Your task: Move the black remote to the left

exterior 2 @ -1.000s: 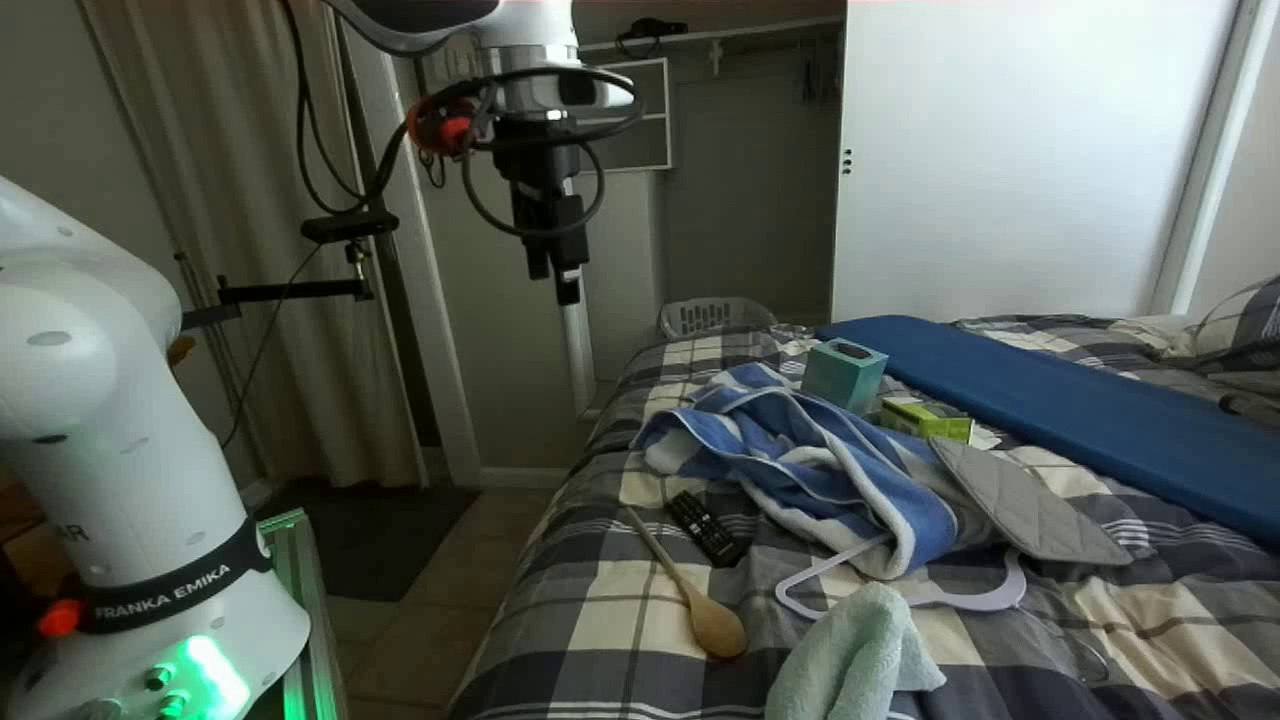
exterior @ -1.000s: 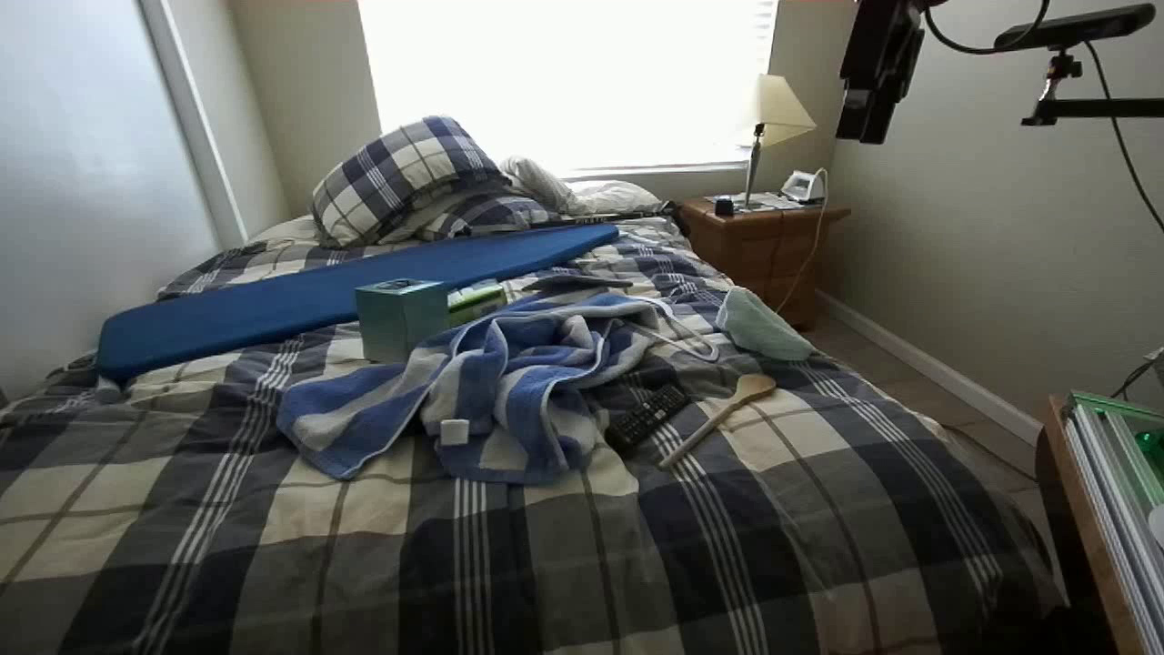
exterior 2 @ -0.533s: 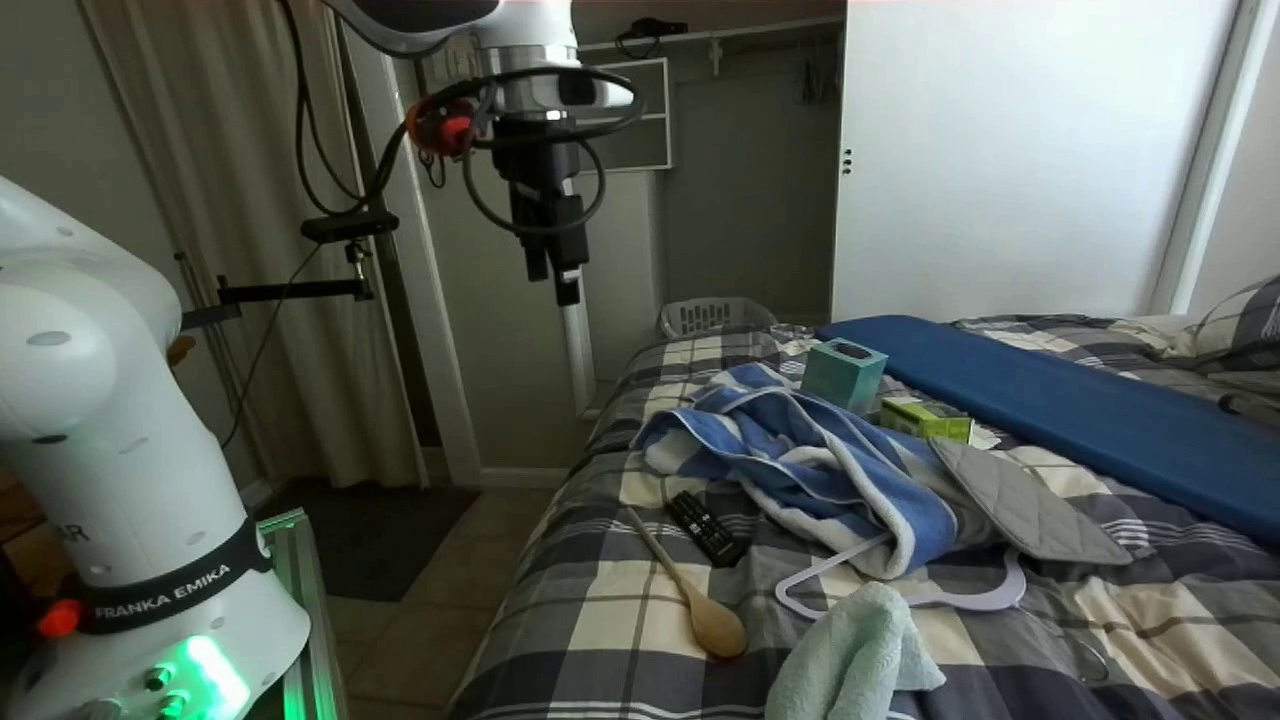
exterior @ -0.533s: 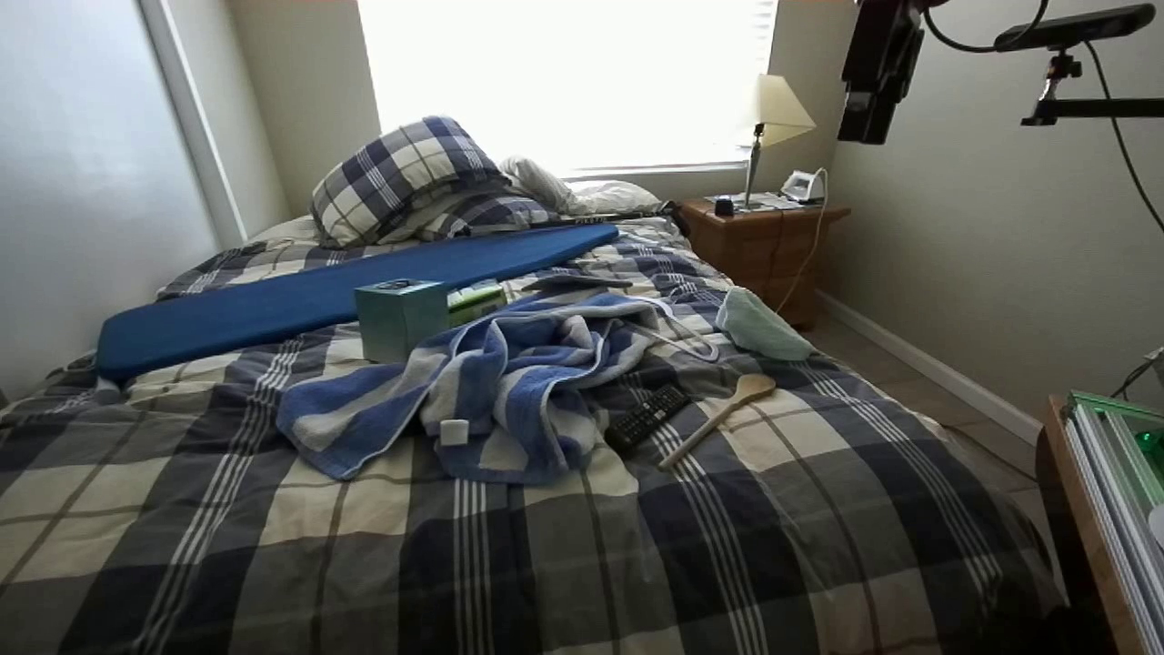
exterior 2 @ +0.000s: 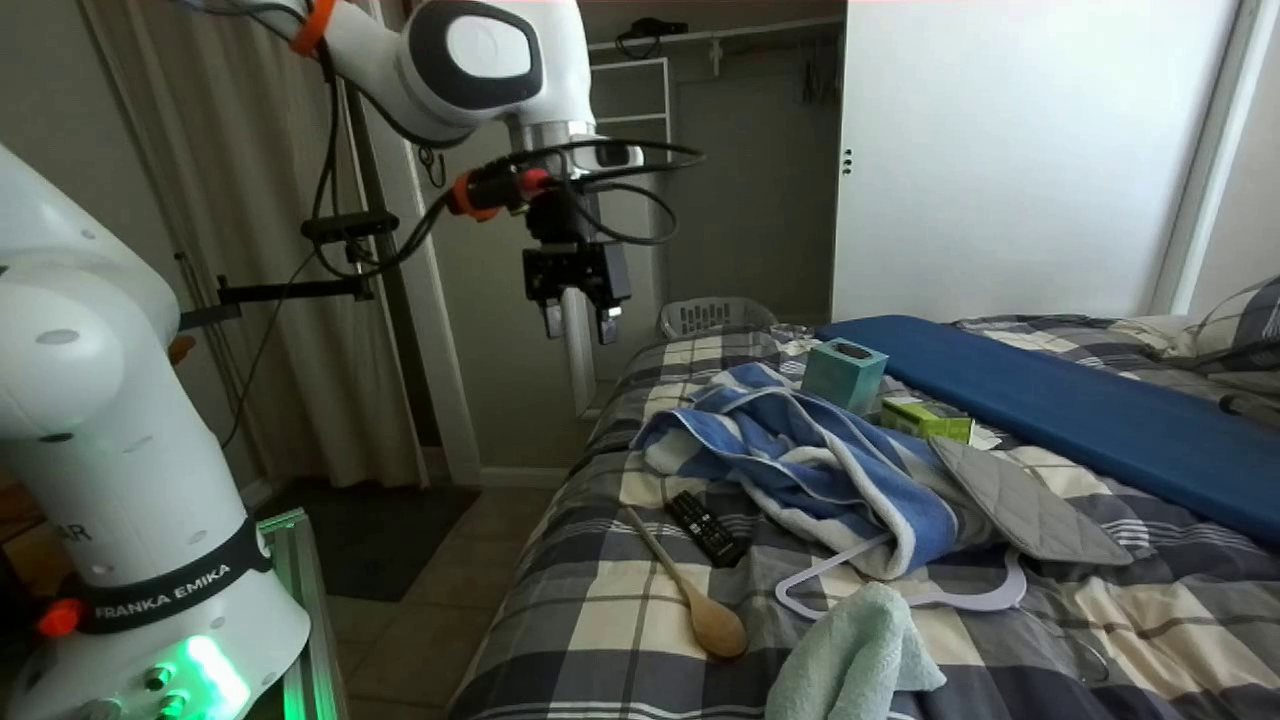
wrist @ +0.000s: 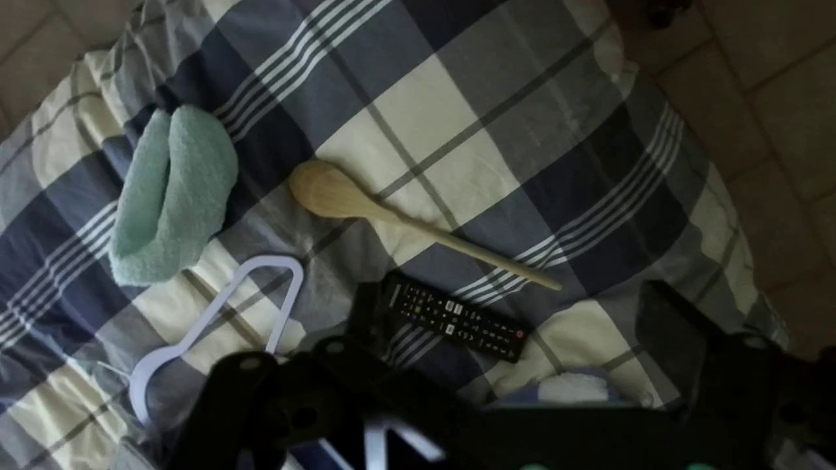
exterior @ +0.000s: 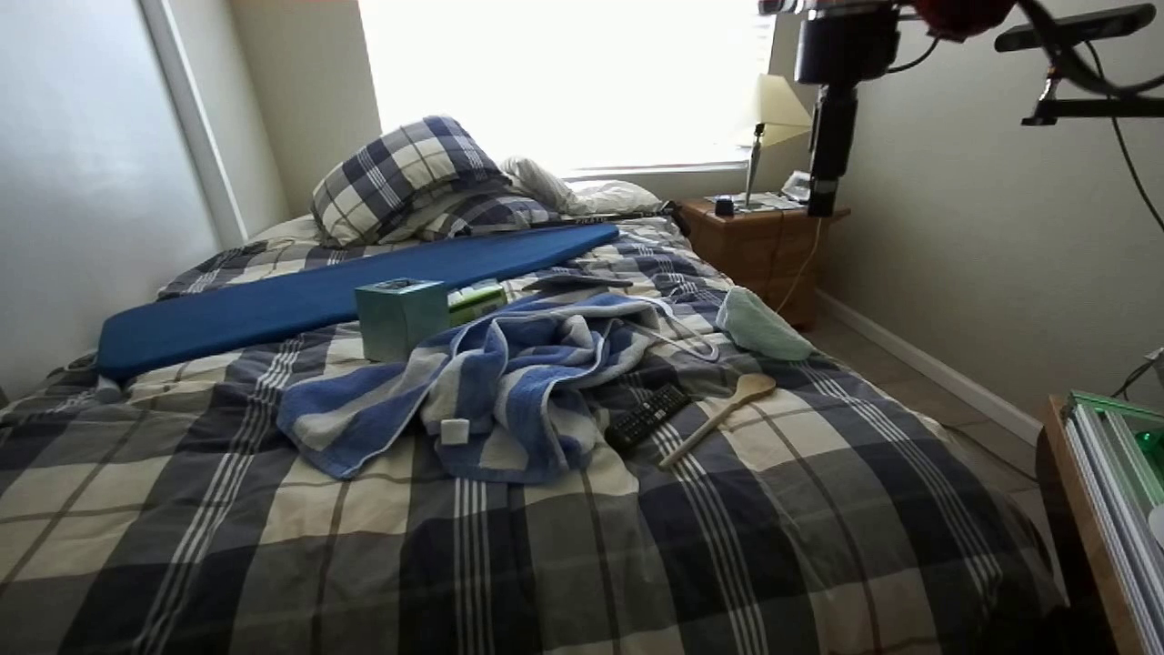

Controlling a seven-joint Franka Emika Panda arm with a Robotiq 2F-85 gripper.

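On bedspread beside wooden spoon, black remote; probably light, stiff, slick; pinch across width, mid-length; your gripper hangs well apart, spread wide.

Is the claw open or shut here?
Open. In an exterior view the claw shows a gap, and in the wrist view its fingers stand well apart.

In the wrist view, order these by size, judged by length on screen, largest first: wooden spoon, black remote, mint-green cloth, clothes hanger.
1. Wooden spoon
2. Mint-green cloth
3. Black remote
Not ranked: clothes hanger, partly hidden here.
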